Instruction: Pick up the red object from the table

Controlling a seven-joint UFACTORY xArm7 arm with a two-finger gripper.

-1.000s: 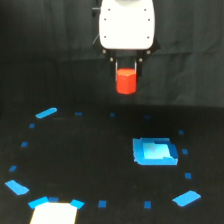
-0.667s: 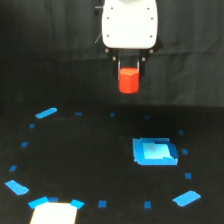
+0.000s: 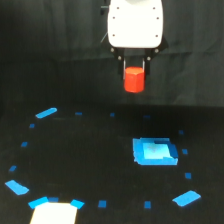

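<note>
The red object (image 3: 133, 80) is a small red-orange stubby block held between my gripper's (image 3: 134, 75) dark fingers, well above the table (image 3: 90, 160). The gripper hangs from the white arm head (image 3: 135, 25) at the top of the exterior view and is shut on the block's upper part. The lower half of the block sticks out below the fingertips. The table is a matte black surface with small blue tape marks in a ring.
A light-blue square tray-like piece (image 3: 154, 151) lies on the table below and to the exterior view's right of the gripper. Larger blue patches (image 3: 46, 113) (image 3: 186, 198) (image 3: 18, 188) mark the ring. A white patch (image 3: 54, 214) sits at the bottom left edge.
The gripper with the red object has shifted slightly to the exterior view's right and stays raised. The block stays in the grip.
</note>
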